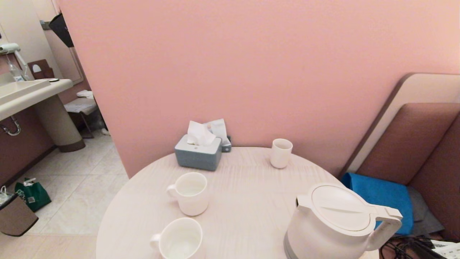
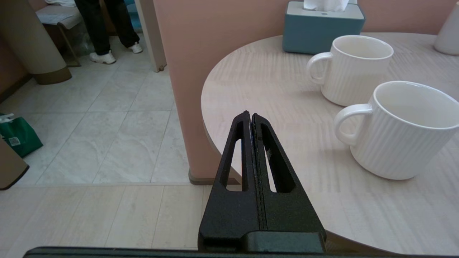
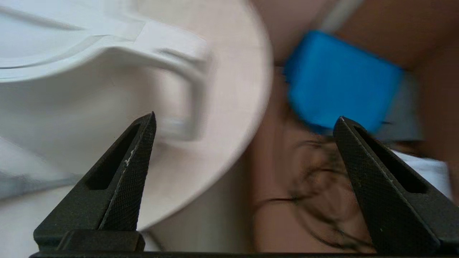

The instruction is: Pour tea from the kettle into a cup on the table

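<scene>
The white kettle (image 1: 334,223) stands at the near right of the round table (image 1: 244,201), lid shut, loop handle (image 1: 386,230) pointing right. Two ribbed white mugs stand at the near left: one (image 1: 190,192) farther, one (image 1: 179,239) at the front edge. A small handleless white cup (image 1: 281,153) stands at the back. My right gripper (image 3: 244,118) is open, off the table's right edge, with the kettle's handle (image 3: 179,89) ahead near one finger; nothing is held. My left gripper (image 2: 250,114) is shut and empty at the table's left edge, beside the nearer mug (image 2: 401,129). No tea shows.
A grey-blue tissue box (image 1: 198,153) stands at the back of the table against the pink wall. A blue cushion (image 1: 381,196) lies on the bench to the right, with dark cables (image 1: 406,246) below. Tiled floor, a green bag (image 1: 34,194) and a washbasin are on the left.
</scene>
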Tool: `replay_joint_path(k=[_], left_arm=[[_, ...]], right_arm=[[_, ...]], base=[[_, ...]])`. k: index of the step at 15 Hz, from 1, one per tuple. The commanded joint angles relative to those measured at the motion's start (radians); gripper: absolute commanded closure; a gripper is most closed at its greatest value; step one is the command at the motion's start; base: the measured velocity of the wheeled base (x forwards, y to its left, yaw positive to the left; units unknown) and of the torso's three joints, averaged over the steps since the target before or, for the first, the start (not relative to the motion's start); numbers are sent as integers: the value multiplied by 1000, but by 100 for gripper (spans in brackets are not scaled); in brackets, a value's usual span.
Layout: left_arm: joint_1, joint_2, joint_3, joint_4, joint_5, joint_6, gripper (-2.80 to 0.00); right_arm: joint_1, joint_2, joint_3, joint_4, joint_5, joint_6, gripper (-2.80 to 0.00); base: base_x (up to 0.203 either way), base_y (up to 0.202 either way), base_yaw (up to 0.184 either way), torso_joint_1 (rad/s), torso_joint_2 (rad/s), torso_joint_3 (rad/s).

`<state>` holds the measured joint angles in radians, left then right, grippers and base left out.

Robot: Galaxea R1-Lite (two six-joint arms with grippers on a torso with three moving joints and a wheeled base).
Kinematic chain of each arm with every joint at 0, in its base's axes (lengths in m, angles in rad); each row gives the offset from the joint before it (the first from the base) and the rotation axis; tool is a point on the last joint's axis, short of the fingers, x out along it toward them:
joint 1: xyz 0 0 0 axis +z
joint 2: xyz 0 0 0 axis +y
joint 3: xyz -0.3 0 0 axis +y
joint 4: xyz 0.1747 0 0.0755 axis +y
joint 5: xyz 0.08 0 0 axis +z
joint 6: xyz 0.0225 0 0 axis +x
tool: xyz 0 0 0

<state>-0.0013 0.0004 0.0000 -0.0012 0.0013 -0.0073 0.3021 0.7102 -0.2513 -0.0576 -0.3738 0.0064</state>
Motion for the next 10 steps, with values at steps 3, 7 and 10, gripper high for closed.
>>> replay_joint_path(k=[3,7,10], left_arm=[[0,0,0,0,0,0,0],[0,0,0,0,0,0,0],[0,0,0,0,0,0,0]], right_arm=[[-2,-123,-12,24,-382,-96,-280],[-126,-231,1,27,-582,-182,-280],[-321,-387,28,30,-495,-243,-280]], base=[[0,0,0,0,0,0],[0,0,0,0,0,0],[0,0,0,0,0,0]])
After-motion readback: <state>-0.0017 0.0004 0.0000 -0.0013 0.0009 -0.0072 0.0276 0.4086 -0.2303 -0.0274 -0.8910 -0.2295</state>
